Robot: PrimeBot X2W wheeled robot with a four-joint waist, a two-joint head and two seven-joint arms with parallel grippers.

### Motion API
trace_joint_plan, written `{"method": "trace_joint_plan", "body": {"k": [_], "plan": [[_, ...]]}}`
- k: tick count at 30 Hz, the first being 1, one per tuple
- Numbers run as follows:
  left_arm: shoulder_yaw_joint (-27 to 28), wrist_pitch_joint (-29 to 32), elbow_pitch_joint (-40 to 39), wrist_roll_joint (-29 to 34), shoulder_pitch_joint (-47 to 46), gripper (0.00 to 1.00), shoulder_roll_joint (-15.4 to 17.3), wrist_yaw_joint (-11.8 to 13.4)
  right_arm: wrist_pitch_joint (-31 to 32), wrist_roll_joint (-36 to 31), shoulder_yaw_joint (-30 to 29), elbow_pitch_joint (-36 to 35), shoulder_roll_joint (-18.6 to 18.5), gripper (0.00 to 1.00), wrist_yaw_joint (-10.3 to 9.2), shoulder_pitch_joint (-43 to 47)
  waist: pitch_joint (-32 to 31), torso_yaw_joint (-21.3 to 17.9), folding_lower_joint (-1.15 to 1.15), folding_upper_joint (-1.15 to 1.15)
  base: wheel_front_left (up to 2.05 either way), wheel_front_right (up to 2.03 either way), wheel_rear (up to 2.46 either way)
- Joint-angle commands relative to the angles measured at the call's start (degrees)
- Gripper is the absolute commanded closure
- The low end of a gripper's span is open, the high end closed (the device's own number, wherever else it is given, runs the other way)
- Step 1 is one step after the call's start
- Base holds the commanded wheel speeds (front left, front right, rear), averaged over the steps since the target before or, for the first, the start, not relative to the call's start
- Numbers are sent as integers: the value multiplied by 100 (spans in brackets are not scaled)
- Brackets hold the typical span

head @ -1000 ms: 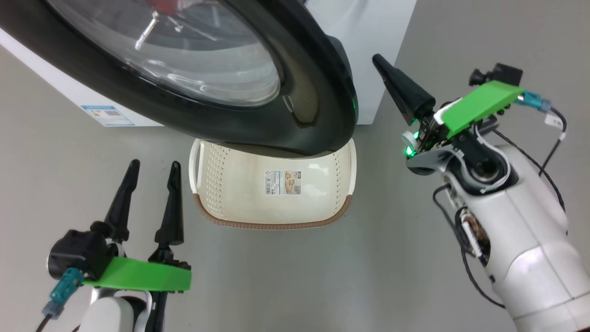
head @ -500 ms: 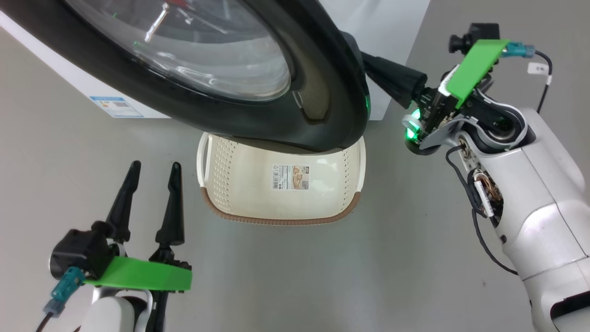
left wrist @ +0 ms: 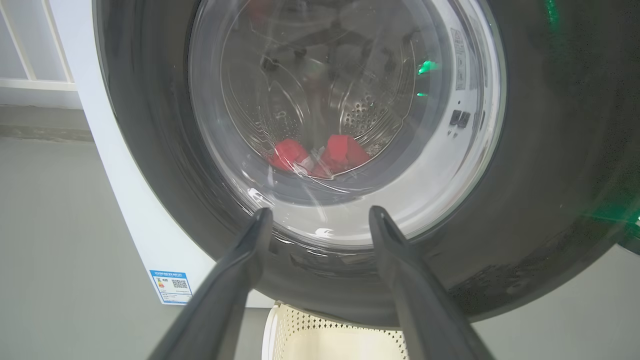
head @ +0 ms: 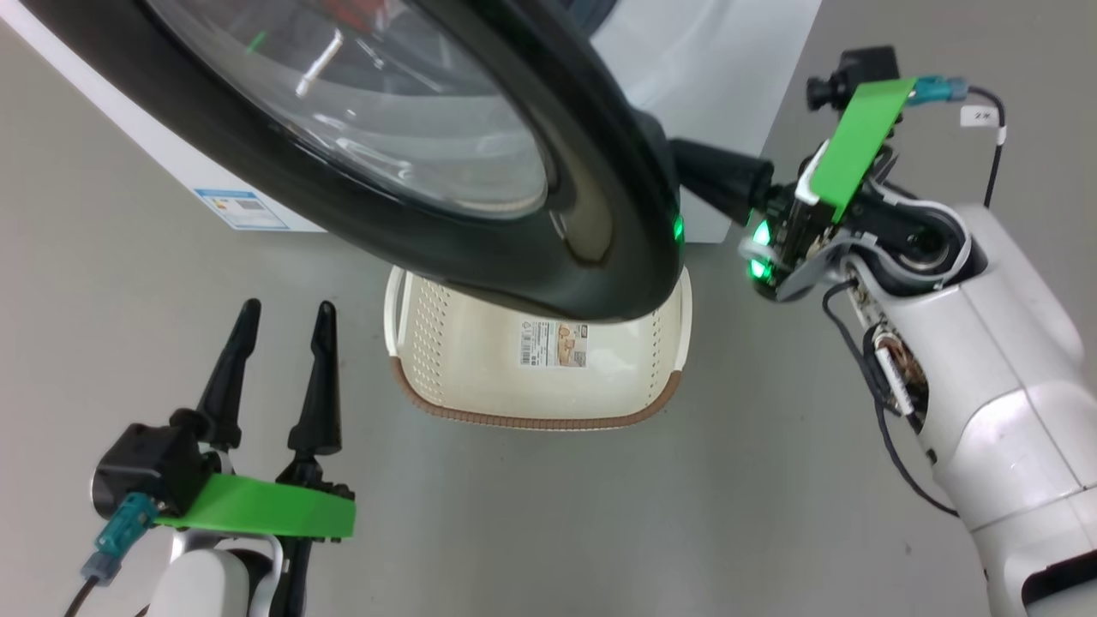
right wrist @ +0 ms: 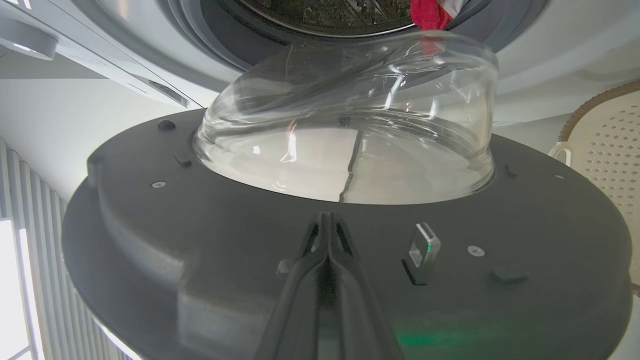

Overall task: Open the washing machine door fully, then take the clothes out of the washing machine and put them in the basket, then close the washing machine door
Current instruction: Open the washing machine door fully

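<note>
The washing machine door [head: 600,214] stands part open, its black rim hanging over the cream basket [head: 480,377] on the floor. My right gripper [head: 694,167] is shut, its fingers reaching behind the door's right edge. In the right wrist view its closed tips [right wrist: 326,216] lie against the door's grey inner face [right wrist: 200,240], below the clear bowl [right wrist: 350,125]. Red clothes [left wrist: 340,152] lie in the drum, seen through the window, and a red piece [right wrist: 427,12] shows at the drum's mouth. My left gripper [head: 286,307] is open and empty, low at the left, pointing at the door [left wrist: 525,200].
The white washing machine [head: 728,68] carries a blue label [head: 244,208] low on its front. Grey floor lies around the basket [right wrist: 600,140]. My right forearm [head: 986,360] stands to the right of the basket.
My right gripper has swung left from beside the door to behind its right edge. The camera has shifted, and the door looks swung a little wider. My left arm has stayed put.
</note>
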Motion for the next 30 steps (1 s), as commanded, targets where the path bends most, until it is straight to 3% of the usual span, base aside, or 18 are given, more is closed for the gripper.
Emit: {"method": "trace_joint_plan", "body": {"k": [1,30], "plan": [[186,-44,-113,12,9,0,104,-16,80,-42,86,-214,184,100,24,87,-66,43,0,0,0,0,0],[208,-44,-171,-37,792,0,104,135,499,369,992,-350,210,100,24,1247,-1224,831,0,0,0,0,0]]}}
